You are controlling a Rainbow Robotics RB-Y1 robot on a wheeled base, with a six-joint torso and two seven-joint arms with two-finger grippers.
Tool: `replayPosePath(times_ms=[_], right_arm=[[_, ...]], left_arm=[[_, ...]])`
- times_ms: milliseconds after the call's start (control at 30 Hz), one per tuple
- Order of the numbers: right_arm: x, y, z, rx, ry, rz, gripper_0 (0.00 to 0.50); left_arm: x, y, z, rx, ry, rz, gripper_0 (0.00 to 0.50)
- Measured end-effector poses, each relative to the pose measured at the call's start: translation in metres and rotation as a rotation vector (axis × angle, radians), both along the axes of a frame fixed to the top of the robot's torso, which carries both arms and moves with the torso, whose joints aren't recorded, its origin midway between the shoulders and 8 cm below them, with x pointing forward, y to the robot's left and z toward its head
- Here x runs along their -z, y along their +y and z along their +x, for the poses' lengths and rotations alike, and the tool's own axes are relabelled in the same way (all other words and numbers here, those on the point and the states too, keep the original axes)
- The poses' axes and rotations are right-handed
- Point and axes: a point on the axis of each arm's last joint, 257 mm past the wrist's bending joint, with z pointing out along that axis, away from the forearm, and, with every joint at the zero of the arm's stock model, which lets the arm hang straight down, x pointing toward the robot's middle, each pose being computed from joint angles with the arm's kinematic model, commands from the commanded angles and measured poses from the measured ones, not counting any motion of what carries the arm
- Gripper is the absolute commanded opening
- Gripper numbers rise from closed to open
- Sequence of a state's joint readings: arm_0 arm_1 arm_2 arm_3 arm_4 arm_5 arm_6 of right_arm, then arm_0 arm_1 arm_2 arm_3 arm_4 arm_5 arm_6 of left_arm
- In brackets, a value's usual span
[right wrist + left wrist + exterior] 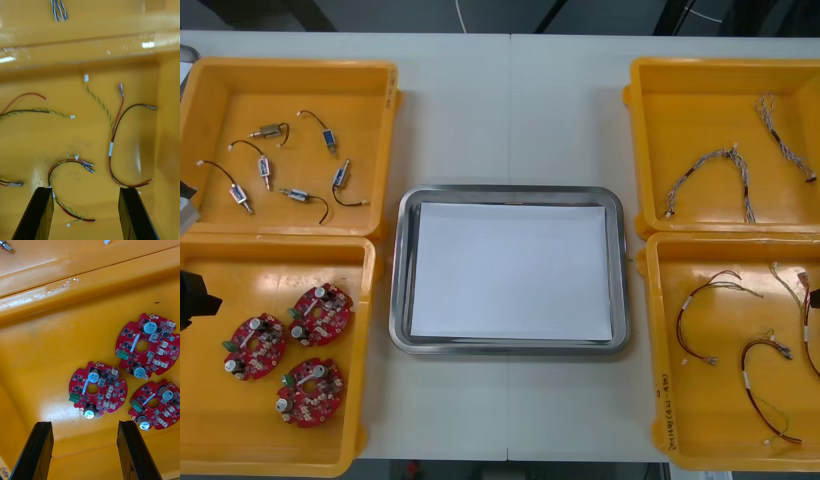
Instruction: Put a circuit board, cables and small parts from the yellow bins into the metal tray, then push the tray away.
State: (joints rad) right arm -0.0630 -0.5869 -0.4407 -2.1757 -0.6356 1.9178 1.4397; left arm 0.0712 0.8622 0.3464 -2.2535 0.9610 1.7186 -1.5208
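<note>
Left wrist view: left pincer (84,423) spread above yellow bin (45,363).
Nearest circuit board (98,389) lies flat just ahead; metal tray (505,190) holds nothing. Drop straight, pinch across board rim, avoid components. Right pincer (85,189) spread over cables (112,150).

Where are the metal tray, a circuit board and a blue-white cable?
metal tray (510,194): front view, far rim.
circuit board (107,390): left wrist view, red face beside its centre hole.
blue-white cable (728,153): front view, top of its arch.

Front camera steeply overhead, wrist cameras close above its near yellow bins (270,272)
</note>
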Motion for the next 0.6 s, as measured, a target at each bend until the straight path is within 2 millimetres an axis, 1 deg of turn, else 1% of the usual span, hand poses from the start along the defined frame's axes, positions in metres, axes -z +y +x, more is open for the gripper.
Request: replayPosePath(times_ms=[133,200,467,600], right_arm=[[0.015,-0.005,-0.016,0.007,0.043,-0.001,0.500],[0.018,-0.009,-0.018,0.012,0.038,-0.005,0.500],[0.035,-0.022,-0.006,0.016,0.007,0.019,0.500],[0.039,-0.026,0.002,0.014,-0.017,0.026,0.500]], left_arm=[[0.004,-0.002,0.001,0.010,-0.028,-0.025,0.500],[0.007,0.000,0.000,0.009,-0.035,-0.026,0.500],[0.021,0.004,-0.006,0.025,-0.049,-0.027,0.500],[0.032,0.003,-0.007,0.037,-0.052,-0.031,0.500]])
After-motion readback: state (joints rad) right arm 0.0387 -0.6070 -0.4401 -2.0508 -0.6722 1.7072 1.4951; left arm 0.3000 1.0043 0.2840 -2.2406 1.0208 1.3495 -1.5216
